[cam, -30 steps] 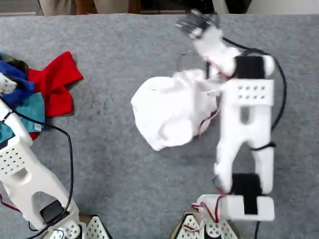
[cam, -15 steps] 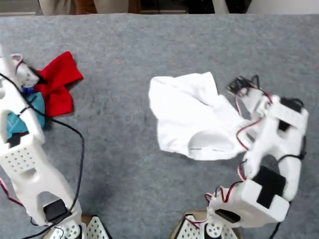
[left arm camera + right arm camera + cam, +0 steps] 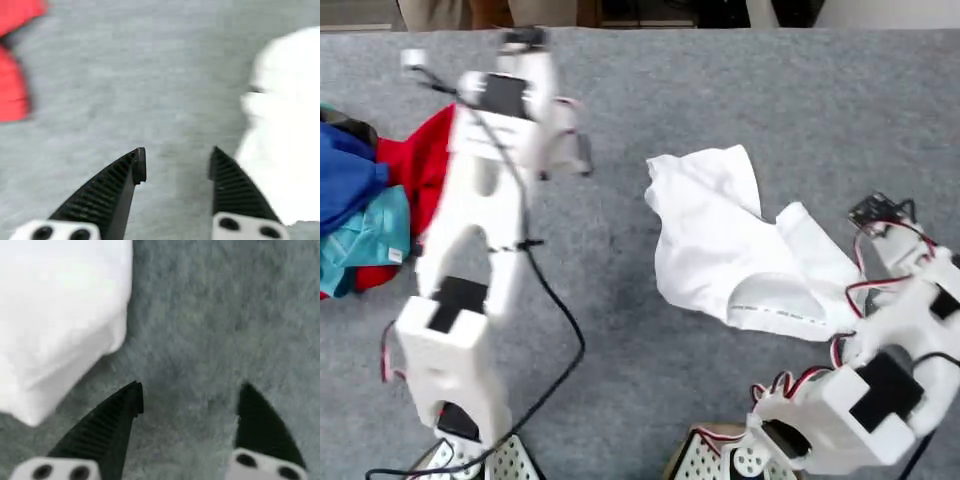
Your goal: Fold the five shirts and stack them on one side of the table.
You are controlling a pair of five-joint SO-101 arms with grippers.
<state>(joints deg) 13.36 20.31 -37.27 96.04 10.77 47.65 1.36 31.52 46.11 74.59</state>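
Note:
A white shirt [image 3: 735, 250] lies crumpled and partly spread on the grey table [image 3: 620, 330], right of the middle. My left gripper [image 3: 177, 162] is open over bare table between the red shirt [image 3: 15, 75] and the white shirt [image 3: 285, 140]; the high view shows it [image 3: 575, 150] left of the white shirt. My right gripper [image 3: 192, 397] is open and empty above the table, just beside the white shirt's edge [image 3: 60, 315]. The right arm [image 3: 900, 330] is folded back at the front right.
A pile of shirts lies at the table's left edge: red [image 3: 420, 165], blue [image 3: 345, 175] and teal [image 3: 365, 235]. The left arm's black cable [image 3: 555, 310] loops over the table in front of the arm.
The right arm has drawn back to the front right, leaving the white shirt more spread out and nearer the right. The left arm swung from the left pile toward the rear middle.

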